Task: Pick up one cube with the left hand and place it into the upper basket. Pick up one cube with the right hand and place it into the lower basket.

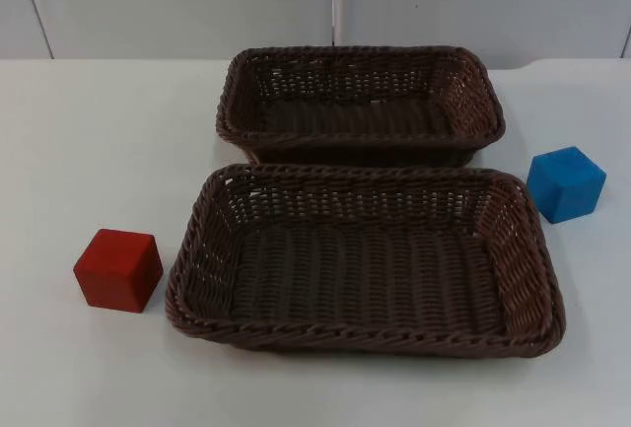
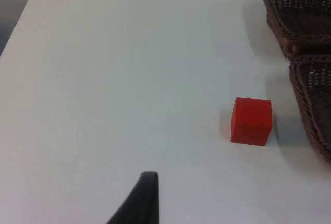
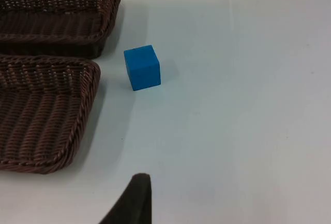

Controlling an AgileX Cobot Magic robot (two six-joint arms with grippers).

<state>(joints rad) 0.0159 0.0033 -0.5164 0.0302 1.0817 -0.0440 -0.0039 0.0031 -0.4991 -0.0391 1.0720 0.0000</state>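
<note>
A red cube (image 1: 118, 269) rests on the white table just left of the lower brown wicker basket (image 1: 365, 336). A blue cube (image 1: 565, 183) sits to the right, beside the gap between the lower basket and the upper basket (image 1: 360, 54). Both baskets hold nothing. In the left wrist view, my left gripper (image 2: 138, 200) hangs over bare table, well short of the red cube (image 2: 251, 121). In the right wrist view, my right gripper (image 3: 132, 200) is likewise far back from the blue cube (image 3: 142, 67). Neither gripper touches anything.
The two baskets stand close together in the middle of the table (image 1: 79, 131), long sides facing. A grey partition wall (image 1: 197, 3) closes the far edge. Open table surface lies around each cube on its outer side.
</note>
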